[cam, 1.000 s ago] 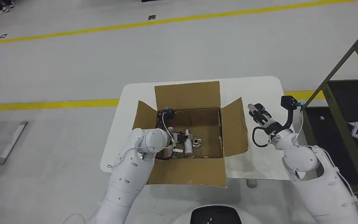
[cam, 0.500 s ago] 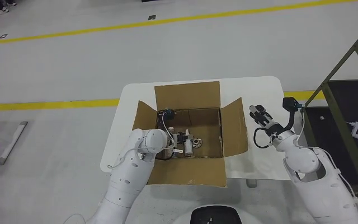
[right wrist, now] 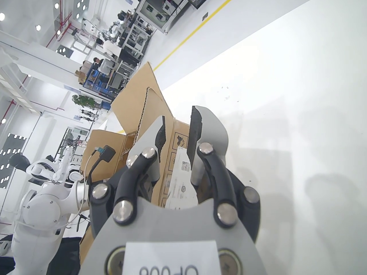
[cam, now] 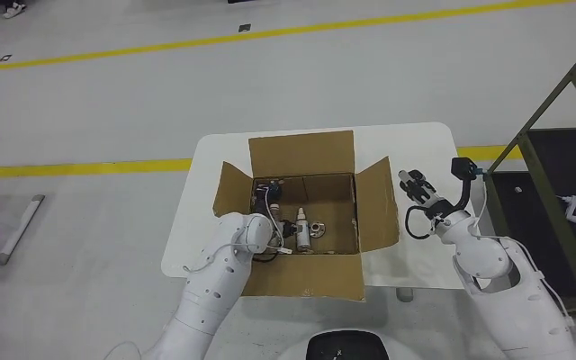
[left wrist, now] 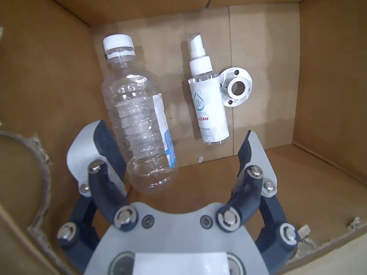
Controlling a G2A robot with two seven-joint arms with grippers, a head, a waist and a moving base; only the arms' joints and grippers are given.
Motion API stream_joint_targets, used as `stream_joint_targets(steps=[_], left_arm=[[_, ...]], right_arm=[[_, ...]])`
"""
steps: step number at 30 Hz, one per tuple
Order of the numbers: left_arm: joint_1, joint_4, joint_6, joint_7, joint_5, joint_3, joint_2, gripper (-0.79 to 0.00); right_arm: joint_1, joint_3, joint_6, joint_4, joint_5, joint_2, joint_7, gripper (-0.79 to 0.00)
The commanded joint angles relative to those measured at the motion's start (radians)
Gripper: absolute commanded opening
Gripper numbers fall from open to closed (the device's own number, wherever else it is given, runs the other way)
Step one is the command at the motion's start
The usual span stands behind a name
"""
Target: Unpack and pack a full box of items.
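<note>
The open cardboard box (cam: 301, 151) stands mid-table. On its floor lie a clear plastic bottle (left wrist: 137, 124) with a white cap, a white spray bottle (left wrist: 208, 98) and a metal flange (left wrist: 235, 87) touching the spray bottle's side. My left gripper (left wrist: 173, 141) hangs open inside the box over the near end of the clear bottle. One finger (left wrist: 97, 138) is right beside the bottle and the other stands well clear of it. My right gripper (right wrist: 179, 128) hovers over the table to the right of the box, its fingers a narrow gap apart with nothing between them.
The box's four flaps are folded outward; the right flap (cam: 378, 205) lies between the box and my right gripper (cam: 409, 180). Bare white table (cam: 405, 144) runs behind and to the right. A dark metal rack (cam: 540, 171) stands off the table's right edge.
My left arm has shifted a little farther into the box, toward its near side. My right gripper stayed still over the table.
</note>
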Motion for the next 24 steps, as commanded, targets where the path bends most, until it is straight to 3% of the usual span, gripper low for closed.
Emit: stream_joint_targets(steps=[1, 9, 10, 11, 12, 14, 17, 24], left_arm=[[-0.011, 0.028, -0.005, 0.004, 0.010, 0.014, -0.004, 0.000], [-0.055, 0.103, -0.006, 0.013, 0.077, 0.069, -0.023, 0.000], [-0.059, 0.110, -0.005, 0.014, 0.084, 0.075, -0.025, -0.037], [-0.062, 0.116, -0.006, 0.013, 0.090, 0.081, -0.027, -0.166], [-0.066, 0.121, -0.006, 0.015, 0.101, 0.087, -0.029, -0.240], [-0.071, 0.131, -0.007, 0.016, 0.119, 0.099, -0.033, -0.225], [-0.077, 0.150, -0.005, 0.019, 0.123, 0.110, -0.040, -0.265], [-0.089, 0.199, -0.011, 0.027, 0.139, 0.129, -0.054, -0.240]], right_arm=[[0.000, 0.000, -0.001, 0.000, 0.000, 0.000, -0.001, -0.573], [0.003, -0.001, -0.003, 0.005, 0.000, 0.000, -0.005, -0.573], [0.003, -0.001, -0.003, 0.005, 0.002, 0.000, -0.005, -0.573], [0.003, -0.001, -0.003, 0.005, 0.002, 0.000, -0.005, -0.573], [0.004, -0.001, -0.003, 0.006, 0.002, 0.000, -0.005, -0.573], [0.004, -0.002, -0.005, 0.008, 0.002, 0.000, -0.006, -0.573], [0.005, -0.003, -0.007, 0.011, 0.005, 0.000, -0.008, -0.573], [0.006, -0.006, -0.008, 0.016, 0.005, 0.000, -0.011, -0.570]])
